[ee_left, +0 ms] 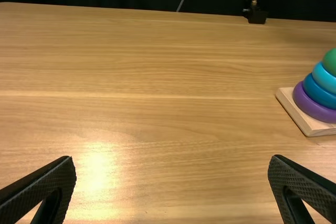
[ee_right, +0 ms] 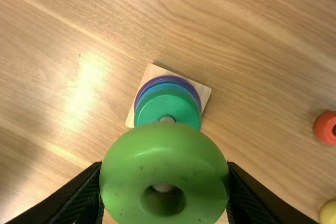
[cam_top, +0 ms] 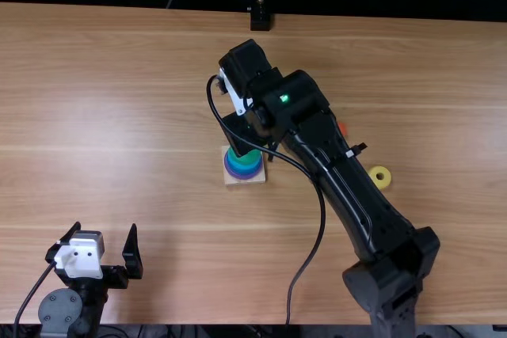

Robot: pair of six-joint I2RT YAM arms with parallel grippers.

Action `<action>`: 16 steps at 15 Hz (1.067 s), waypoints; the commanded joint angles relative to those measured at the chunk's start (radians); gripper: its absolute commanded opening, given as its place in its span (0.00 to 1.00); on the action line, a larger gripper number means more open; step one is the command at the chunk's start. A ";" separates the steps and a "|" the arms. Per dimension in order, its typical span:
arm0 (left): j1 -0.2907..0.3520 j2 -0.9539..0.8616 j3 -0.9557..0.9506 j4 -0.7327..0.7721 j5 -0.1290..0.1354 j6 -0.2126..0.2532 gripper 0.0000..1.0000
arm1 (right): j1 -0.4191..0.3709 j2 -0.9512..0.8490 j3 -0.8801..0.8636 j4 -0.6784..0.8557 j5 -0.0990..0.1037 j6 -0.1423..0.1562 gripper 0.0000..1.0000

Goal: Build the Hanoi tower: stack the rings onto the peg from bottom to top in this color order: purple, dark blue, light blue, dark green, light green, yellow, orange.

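In the top view my right gripper [cam_top: 244,134] is over the far side of the wooden base [cam_top: 245,180]. The right wrist view has my right gripper [ee_right: 164,167] shut on the light green ring [ee_right: 164,148], near the peg [ee_right: 167,119]. Around that peg are the purple ring [ee_right: 198,99], blue rings and, topmost, the dark green ring [ee_right: 152,107]. The yellow ring [cam_top: 379,177] and partly covered orange ring [cam_top: 342,129] lie on the table to the right. My left gripper [cam_top: 105,231] stands open at the near left; the left wrist view also has my left gripper [ee_left: 172,162].
The right arm's forearm and its loose black cable cross the table from the near right, passing beside the base. A black stand [cam_top: 260,18] is at the table's far edge [cam_top: 356,18].
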 commanded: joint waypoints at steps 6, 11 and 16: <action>0.005 -0.012 -0.105 -0.079 0.012 0.014 1.00 | 0.000 0.017 -0.012 0.061 0.002 -0.008 0.00; 0.005 -0.012 -0.105 -0.079 0.012 0.014 1.00 | 0.001 0.017 -0.061 0.054 0.003 -0.006 0.43; 0.005 -0.012 -0.105 -0.079 0.012 0.014 1.00 | -0.002 0.015 -0.093 0.057 0.005 -0.004 1.00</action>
